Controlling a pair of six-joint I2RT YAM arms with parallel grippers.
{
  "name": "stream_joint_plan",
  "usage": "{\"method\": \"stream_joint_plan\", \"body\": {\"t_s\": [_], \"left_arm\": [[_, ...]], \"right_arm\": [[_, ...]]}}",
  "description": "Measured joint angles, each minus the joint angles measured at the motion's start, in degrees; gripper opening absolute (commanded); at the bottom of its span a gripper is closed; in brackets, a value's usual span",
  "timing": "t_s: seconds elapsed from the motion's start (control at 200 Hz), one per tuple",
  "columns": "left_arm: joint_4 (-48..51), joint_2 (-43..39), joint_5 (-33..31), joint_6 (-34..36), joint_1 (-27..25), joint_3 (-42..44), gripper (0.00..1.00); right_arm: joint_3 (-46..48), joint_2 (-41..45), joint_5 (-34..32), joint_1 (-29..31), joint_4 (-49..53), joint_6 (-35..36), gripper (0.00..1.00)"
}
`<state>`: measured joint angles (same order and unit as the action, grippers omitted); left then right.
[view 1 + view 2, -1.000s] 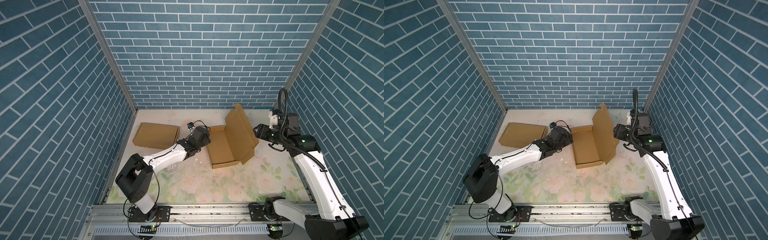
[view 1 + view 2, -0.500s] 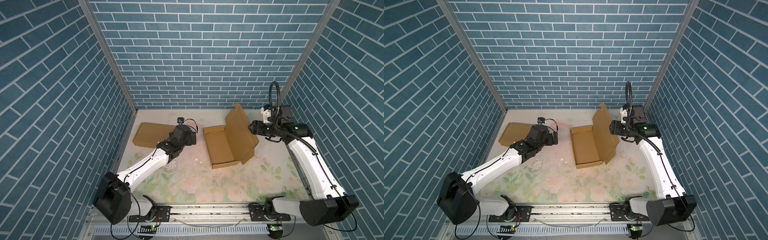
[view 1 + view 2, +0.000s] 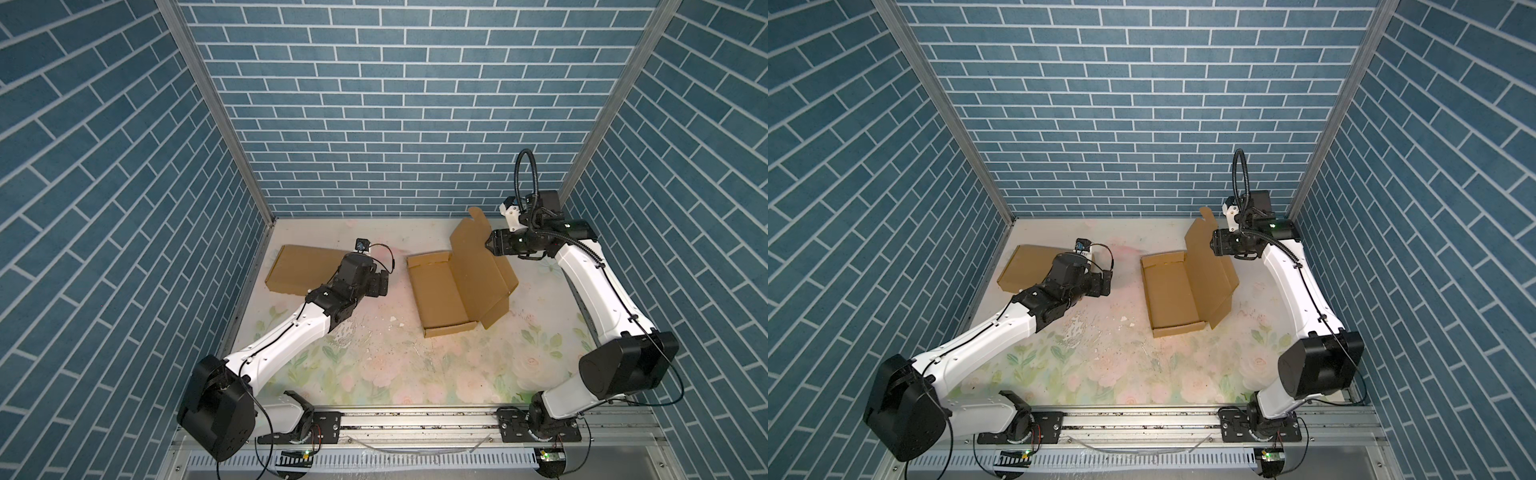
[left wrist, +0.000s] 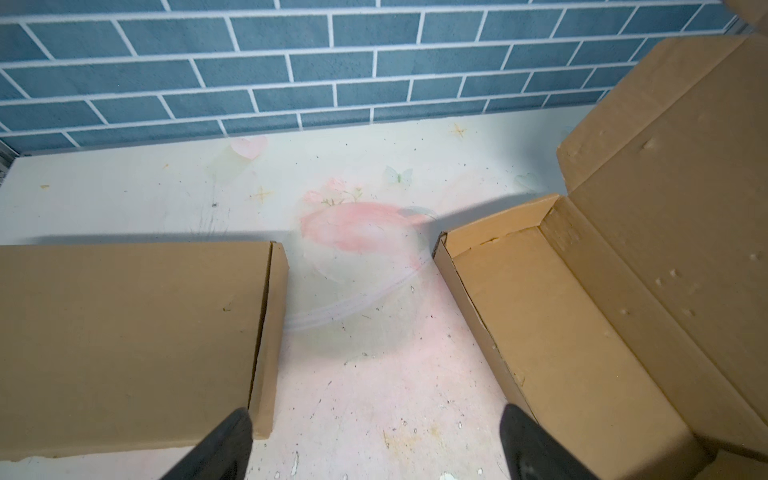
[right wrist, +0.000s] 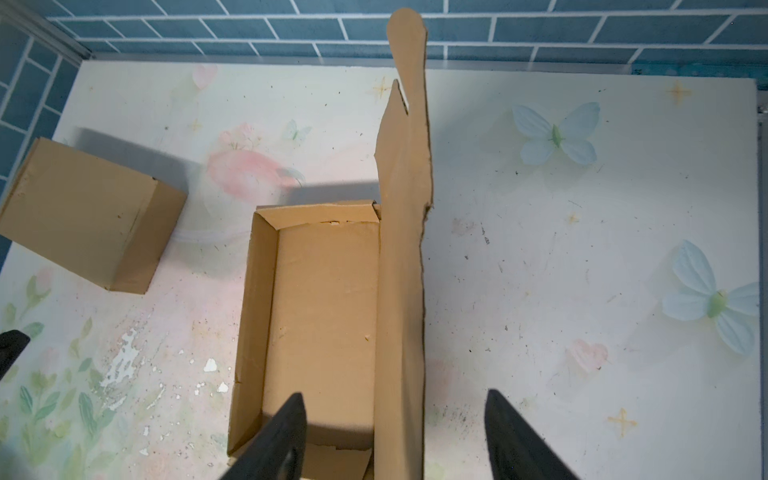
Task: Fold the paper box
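Right end effector (image 5: 395,419): fingers apart, astride the raised lid (image 3: 473,257), apparently not touching it. Left end effector (image 4: 378,432): apart, empty, over bare desk (image 3: 374,353) between the paper box (image 3: 436,291) and a closed box (image 3: 299,270). Paper box sits mid-desk, tray formed. To do well: press lid down evenly, left bracing the tray wall. No writing legible.

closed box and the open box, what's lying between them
Nothing but bare floral mat, seen in the left wrist view; the open left gripper points into that gap between closed box and open box.
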<state>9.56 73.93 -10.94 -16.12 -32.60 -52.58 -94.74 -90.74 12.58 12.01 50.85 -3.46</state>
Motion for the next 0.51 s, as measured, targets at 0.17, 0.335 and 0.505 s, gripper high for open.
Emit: {"method": "stream_joint_plan", "body": {"t_s": [0.17, 0.335, 0.505], "left_arm": [[-0.5, 0.3, 1.6, 0.2, 0.0, 0.0, 0.90], [-0.4, 1.3, 2.9, 0.1, 0.0, 0.0, 0.88], [-0.4, 1.7, 3.8, 0.1, 0.0, 0.0, 0.87]], "right_arm": [[-2.0, -4.8, 1.1, 0.5, 0.8, 4.7, 0.52], [-4.2, -8.5, 3.5, 0.9, 2.3, 11.3, 0.46], [-8.0, -10.8, 5.9, 1.2, 5.1, 18.6, 0.35]]}}
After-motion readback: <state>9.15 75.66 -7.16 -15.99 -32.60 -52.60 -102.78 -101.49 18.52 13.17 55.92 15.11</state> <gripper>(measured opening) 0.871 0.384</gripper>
